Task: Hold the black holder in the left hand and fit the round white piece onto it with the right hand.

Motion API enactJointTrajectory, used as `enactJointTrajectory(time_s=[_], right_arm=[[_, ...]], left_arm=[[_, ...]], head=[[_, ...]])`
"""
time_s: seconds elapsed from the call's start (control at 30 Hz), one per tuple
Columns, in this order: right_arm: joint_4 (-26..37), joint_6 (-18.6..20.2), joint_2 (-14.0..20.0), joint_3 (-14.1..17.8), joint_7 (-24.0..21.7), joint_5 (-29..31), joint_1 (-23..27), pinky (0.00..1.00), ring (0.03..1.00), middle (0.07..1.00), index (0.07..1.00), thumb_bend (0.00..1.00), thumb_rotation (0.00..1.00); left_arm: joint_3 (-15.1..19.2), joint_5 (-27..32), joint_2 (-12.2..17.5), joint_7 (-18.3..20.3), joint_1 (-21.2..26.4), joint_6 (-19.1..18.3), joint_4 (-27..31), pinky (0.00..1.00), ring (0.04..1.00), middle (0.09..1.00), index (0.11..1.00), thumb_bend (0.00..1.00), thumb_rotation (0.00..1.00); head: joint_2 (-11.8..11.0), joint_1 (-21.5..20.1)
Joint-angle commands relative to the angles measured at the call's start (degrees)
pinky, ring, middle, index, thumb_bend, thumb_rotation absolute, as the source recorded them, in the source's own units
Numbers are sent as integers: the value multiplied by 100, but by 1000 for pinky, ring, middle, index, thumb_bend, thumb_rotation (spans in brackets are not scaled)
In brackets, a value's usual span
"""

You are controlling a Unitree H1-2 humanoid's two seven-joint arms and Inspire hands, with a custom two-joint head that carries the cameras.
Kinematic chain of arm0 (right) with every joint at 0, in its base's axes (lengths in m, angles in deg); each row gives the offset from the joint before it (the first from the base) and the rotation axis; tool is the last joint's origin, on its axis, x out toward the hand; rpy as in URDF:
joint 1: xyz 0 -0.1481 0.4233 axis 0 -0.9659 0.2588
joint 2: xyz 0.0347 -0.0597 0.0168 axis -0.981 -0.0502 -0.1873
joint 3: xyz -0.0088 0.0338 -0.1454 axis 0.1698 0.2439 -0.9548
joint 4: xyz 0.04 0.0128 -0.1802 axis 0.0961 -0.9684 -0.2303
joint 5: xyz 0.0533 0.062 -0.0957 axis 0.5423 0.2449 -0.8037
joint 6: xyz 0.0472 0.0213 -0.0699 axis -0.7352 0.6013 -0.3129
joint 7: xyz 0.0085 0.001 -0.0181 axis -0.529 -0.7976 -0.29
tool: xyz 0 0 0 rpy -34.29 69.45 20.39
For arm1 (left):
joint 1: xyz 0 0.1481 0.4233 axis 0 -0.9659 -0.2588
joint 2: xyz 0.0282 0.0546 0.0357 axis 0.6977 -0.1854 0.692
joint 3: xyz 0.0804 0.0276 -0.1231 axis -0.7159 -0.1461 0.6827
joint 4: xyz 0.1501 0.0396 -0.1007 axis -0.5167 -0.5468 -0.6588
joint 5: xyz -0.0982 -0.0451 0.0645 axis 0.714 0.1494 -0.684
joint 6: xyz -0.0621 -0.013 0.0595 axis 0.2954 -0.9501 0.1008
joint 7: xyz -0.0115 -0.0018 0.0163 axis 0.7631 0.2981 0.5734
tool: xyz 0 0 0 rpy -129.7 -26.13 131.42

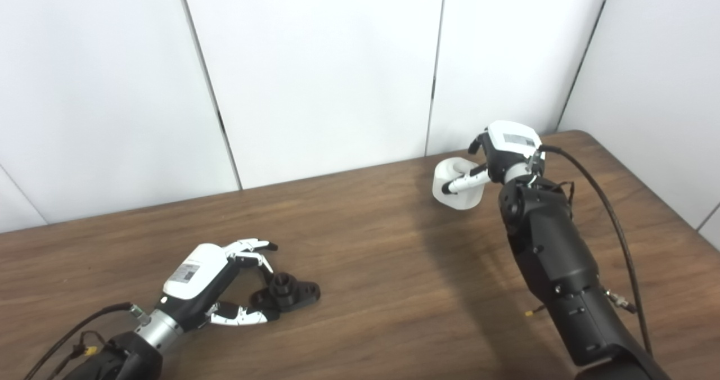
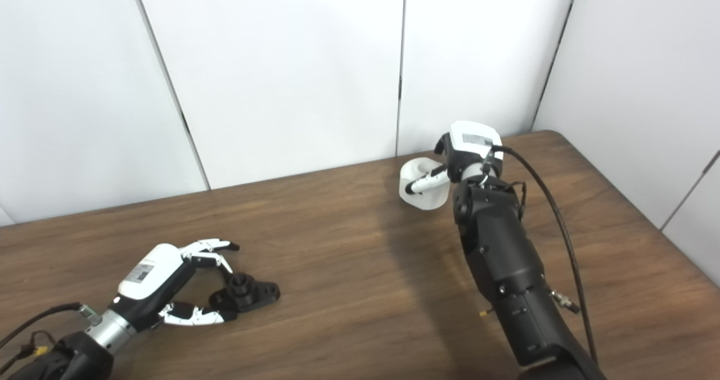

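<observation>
The black holder (image 1: pixel 288 293) lies flat on the brown table, a short round stub standing up from its base. My left hand (image 1: pixel 216 281) is open around its near-left side, fingers arched above it and thumb low along the table beside it; I cannot tell whether they touch it. At the far right my right hand (image 1: pixel 498 158) is open at the round white piece (image 1: pixel 454 186), a hollow white ring, with a finger across its front. The piece stands on the table.
The wooden table (image 1: pixel 371 256) runs up to white wall panels at the back. Its right edge slants down past my right arm. A black cable (image 1: pixel 613 222) loops from the right wrist along the forearm.
</observation>
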Motion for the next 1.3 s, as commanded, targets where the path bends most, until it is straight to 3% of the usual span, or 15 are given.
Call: enactJointTrajectory(time_s=[0.0, 0.33, 0.5, 0.77, 1.07, 1.27], right_arm=[[153, 18, 50, 88, 42, -101, 213, 862, 944, 929, 694, 947, 484], [159, 18, 9, 93, 5, -94, 113, 841, 926, 918, 681, 952, 470], [140, 18, 6, 70, 47, -63, 95, 755, 906, 908, 681, 938, 455], [132, 17, -28, 91, 214, 169, 83, 896, 902, 902, 669, 874, 353], [27, 17, -25, 33, 496, 379, 104, 809, 878, 891, 675, 872, 356], [-35, 17, -40, 4, 656, 427, 143, 866, 870, 885, 678, 870, 347]], left_arm=[[-184, -298, 317, 509, -263, -67, -269, 693, 858, 834, 483, 522, 77], [-207, -280, 349, 538, -243, -67, -265, 699, 864, 837, 483, 522, 78], [-187, -278, 360, 553, -253, -67, -244, 704, 861, 838, 483, 522, 78], [-181, -231, 378, 599, -257, -67, -213, 706, 864, 842, 483, 522, 77], [-120, -252, 369, 674, -287, -68, -190, 705, 866, 841, 484, 522, 77], [-135, -269, 371, 645, -293, -67, -171, 693, 862, 838, 483, 523, 76]], head=[[1, -7], [26, 2], [37, 6], [52, 29], [82, 66], [102, 79]])
